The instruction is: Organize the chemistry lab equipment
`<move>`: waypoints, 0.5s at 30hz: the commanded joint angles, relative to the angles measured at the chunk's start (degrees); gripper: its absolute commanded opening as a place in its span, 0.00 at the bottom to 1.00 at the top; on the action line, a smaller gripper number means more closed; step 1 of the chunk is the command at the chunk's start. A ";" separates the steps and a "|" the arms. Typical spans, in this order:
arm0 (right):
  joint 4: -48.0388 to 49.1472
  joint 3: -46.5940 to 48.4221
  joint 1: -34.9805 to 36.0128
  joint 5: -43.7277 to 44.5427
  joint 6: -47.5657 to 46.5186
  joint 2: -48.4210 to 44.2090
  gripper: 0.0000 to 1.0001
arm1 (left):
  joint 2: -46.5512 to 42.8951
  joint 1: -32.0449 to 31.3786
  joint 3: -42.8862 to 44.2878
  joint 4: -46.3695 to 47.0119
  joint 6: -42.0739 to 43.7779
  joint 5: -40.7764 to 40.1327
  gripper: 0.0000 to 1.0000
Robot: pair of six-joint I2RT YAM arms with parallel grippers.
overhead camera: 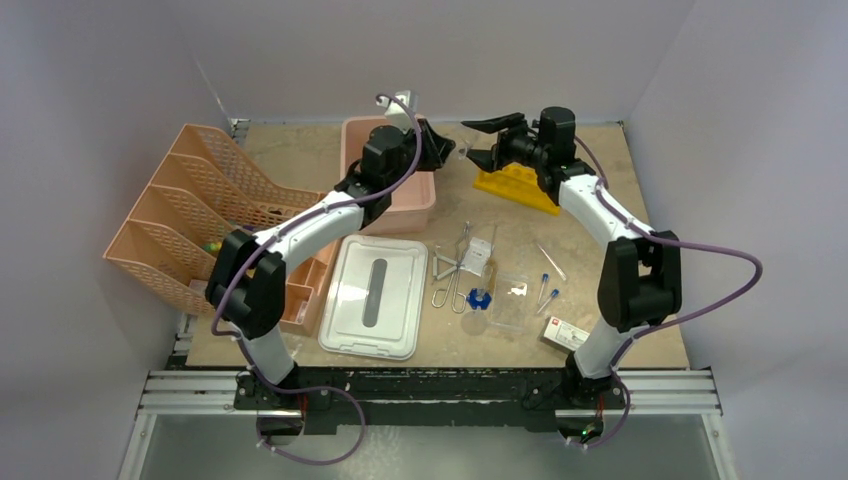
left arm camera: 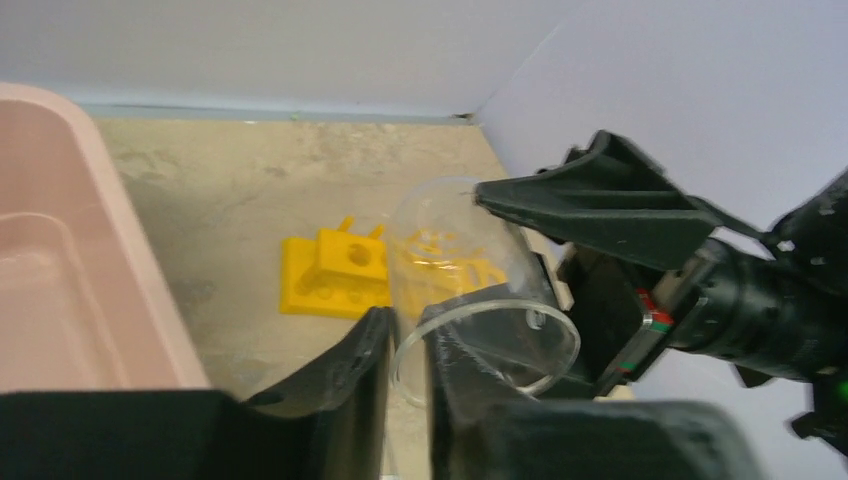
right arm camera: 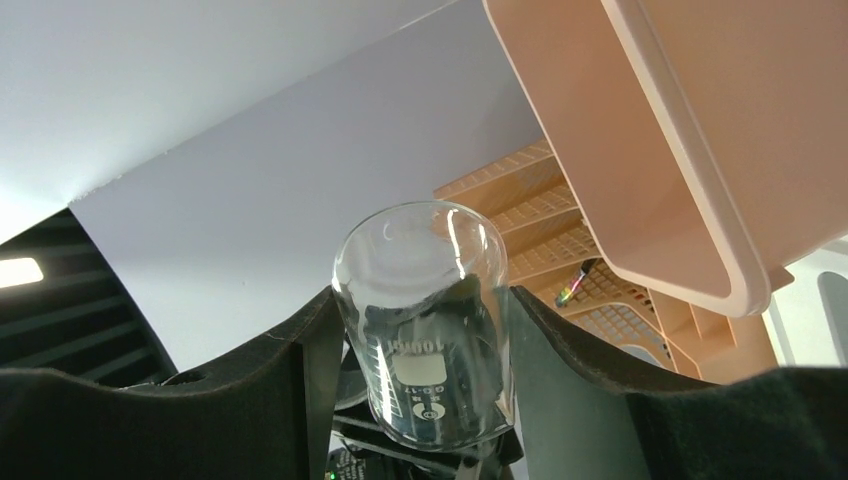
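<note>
A clear glass beaker (overhead camera: 463, 152) hangs in the air between both grippers at the back middle of the table. My right gripper (overhead camera: 483, 141) is shut on the beaker's body (right arm camera: 425, 300), one finger pressed on each side. My left gripper (overhead camera: 450, 150) has the thin rim wall of the beaker (left arm camera: 470, 250) between its fingers (left arm camera: 368, 350), which stand a little apart, open. The yellow holed tube rack (overhead camera: 517, 187) lies on the table just below the beaker. Wire tongs (overhead camera: 455, 270), blue-capped vials (overhead camera: 548, 290) and a clear packet (overhead camera: 510, 300) lie at the middle front.
A pink tub (overhead camera: 360, 125) stands open behind the left gripper, its white lid (overhead camera: 373, 295) lying in front. The peach mesh organizer (overhead camera: 190, 210) fills the left side. A small box (overhead camera: 566, 332) lies near the right arm's base.
</note>
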 commanded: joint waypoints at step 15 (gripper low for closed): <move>-15.43 5.61 -1.49 8.16 -21.79 -3.37 0.78 | -1.54 3.47 11.99 -30.09 1.87 -19.84 0.00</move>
